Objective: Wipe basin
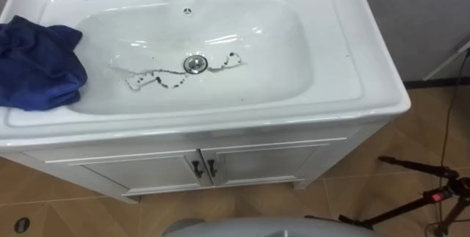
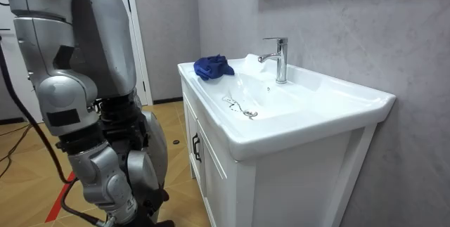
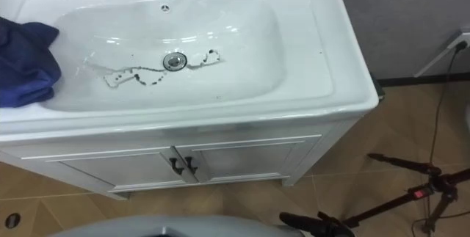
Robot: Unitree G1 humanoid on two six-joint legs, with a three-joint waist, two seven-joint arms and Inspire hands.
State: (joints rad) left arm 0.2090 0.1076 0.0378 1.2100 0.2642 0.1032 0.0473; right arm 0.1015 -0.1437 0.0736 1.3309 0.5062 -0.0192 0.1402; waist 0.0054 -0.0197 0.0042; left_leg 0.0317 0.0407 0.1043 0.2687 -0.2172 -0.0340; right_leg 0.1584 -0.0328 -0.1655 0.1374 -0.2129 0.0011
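One blue cloth (image 1: 37,64) lies crumpled on the left rim of the white basin (image 1: 345,61), partly hanging into the bowl. Dark marks (image 1: 158,81), perhaps grime, trail left and right of the drain (image 1: 195,64). The faucet (image 2: 280,58) stands at the far edge. The robot stands near the cabinet doors (image 1: 205,167). Whether its hands are open or closed cannot be told.

White basin (image 1: 345,53) with crumpled blue cloth (image 1: 37,64) on its left rim
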